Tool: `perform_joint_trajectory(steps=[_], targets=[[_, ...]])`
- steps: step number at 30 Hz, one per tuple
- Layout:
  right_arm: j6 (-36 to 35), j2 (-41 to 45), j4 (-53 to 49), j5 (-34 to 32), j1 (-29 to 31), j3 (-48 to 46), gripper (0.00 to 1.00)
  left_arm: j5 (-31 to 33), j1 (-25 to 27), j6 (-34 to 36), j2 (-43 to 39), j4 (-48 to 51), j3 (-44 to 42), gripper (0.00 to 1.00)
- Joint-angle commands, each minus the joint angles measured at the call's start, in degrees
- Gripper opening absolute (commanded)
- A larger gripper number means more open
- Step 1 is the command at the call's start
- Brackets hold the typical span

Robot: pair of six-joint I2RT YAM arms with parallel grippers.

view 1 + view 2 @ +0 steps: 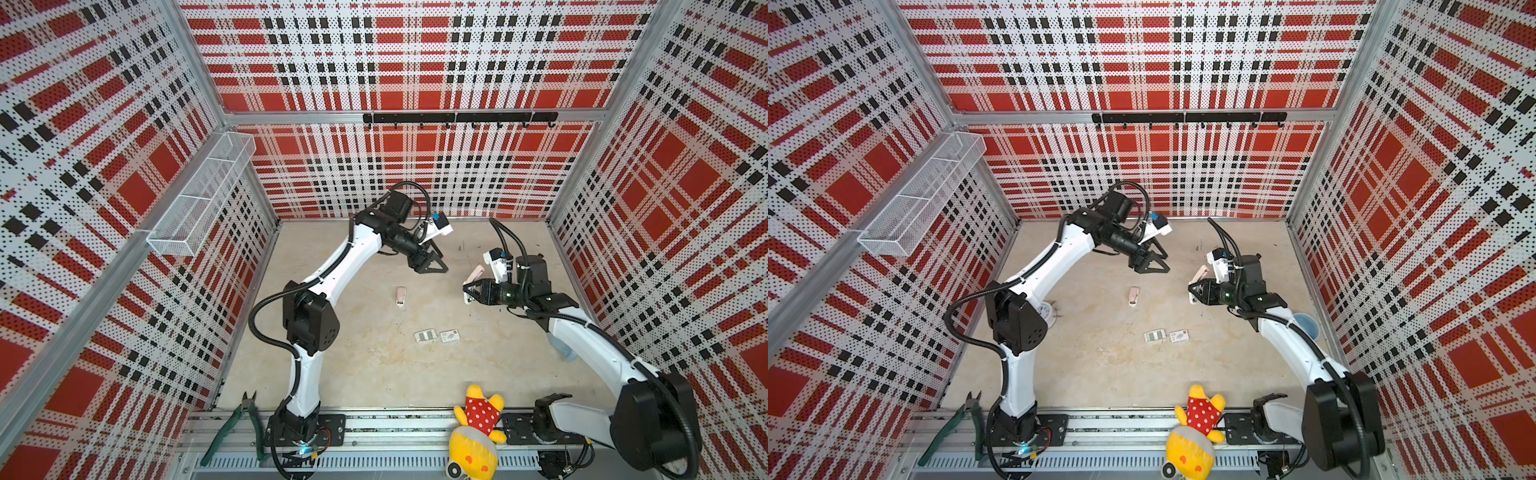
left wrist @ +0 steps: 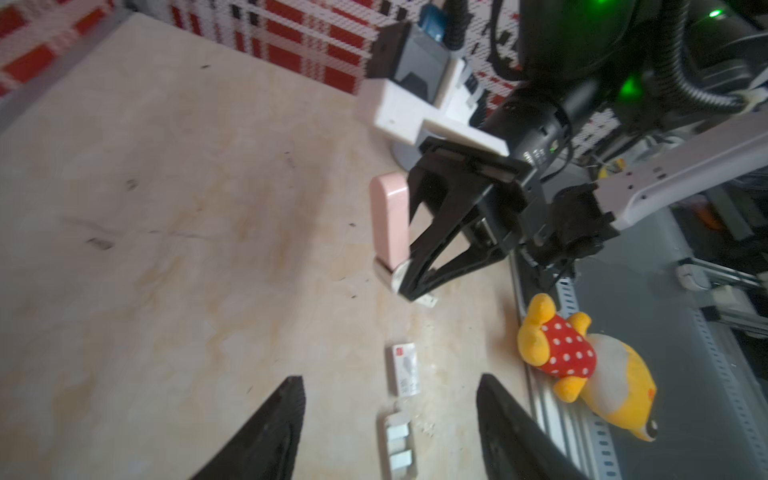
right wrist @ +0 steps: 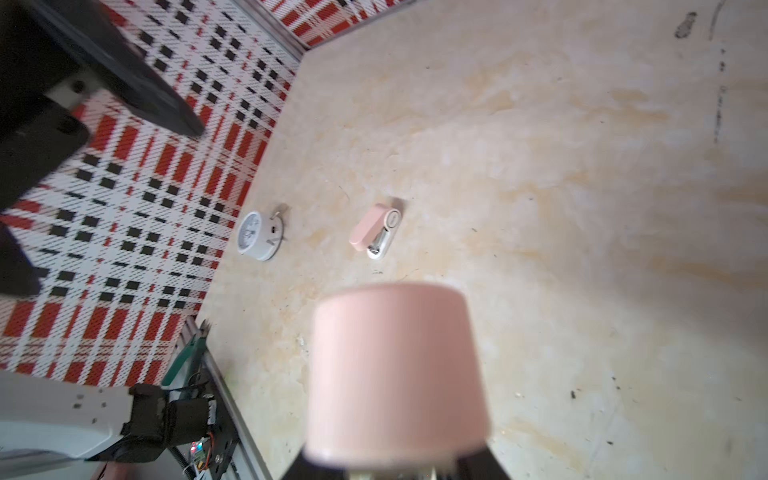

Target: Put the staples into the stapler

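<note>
In right gripper (image 1: pixel 466 293): stapler (image 2: pixel 388 220), clamped at white base, pink top swung up, above table (image 1: pixel 353 374).
At left gripper (image 1: pixel 433 269): jaws wide apart, nothing between.
On table: open tray (image 2: pixel 383 453) with staples (image 2: pixel 401 459), just beside box (image 2: pixel 405 370), well apart from both grippers.
Also on table: 2nd stapler (image 1: pixel 400 297).

Bright, even light is washing the surface (image 1: pixel 374 374); both top views are bowing at their edges; the near pink stapler (image 3: pixel 395 374) is showing blurred, perhaps defocused.
</note>
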State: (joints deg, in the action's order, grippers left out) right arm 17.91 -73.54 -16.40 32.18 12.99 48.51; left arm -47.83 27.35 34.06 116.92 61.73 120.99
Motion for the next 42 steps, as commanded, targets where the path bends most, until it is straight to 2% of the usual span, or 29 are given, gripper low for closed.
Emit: perform_joint_trajectory(steps=[1,5,8,17,22,25,33,37,42], targets=[[-3.98,-5.3,-6.81,-8.2,1.28,4.37,0.16,12.07,-4.1,5.14,-2.98,3.04,-1.61,0.68],[-4.06,-13.92,-11.22,-16.54,5.5,10.07,0.16,15.01,-8.11,7.75,-4.8,3.04,-4.68,0.68],[-3.27,-20.09,-14.04,-21.64,9.4,14.92,0.16,19.2,-8.35,12.04,-5.89,3.04,-7.37,0.68],[0.97,-29.65,-14.59,-27.31,12.14,20.34,0.17,21.84,-6.47,20.98,-7.7,1.13,-15.6,0.68],[2.37,-32.02,-11.89,-28.78,13.01,20.88,0.17,24.42,-4.46,26.13,-7.43,0.9,-17.45,0.67],[2.83,-34.32,-11.19,-28.32,13.53,22.35,0.18,23.35,-4.5,27.66,-8.27,0.28,-18.57,0.67],[2.18,-39.49,-14.1,-30.45,15.09,26.44,0.22,25.91,-3.73,33.86,-10.47,-0.55,-22.08,0.66],[2.3,-38.99,-13.57,-30.54,15.13,25.85,0.3,27.82,-3.73,37.61,-12.14,-0.58,-24.16,0.66],[2.0,-37.82,-12.25,-29.55,15.1,24.57,0.36,28.75,-3.82,38.67,-13.13,-1.1,-26.2,0.66]])
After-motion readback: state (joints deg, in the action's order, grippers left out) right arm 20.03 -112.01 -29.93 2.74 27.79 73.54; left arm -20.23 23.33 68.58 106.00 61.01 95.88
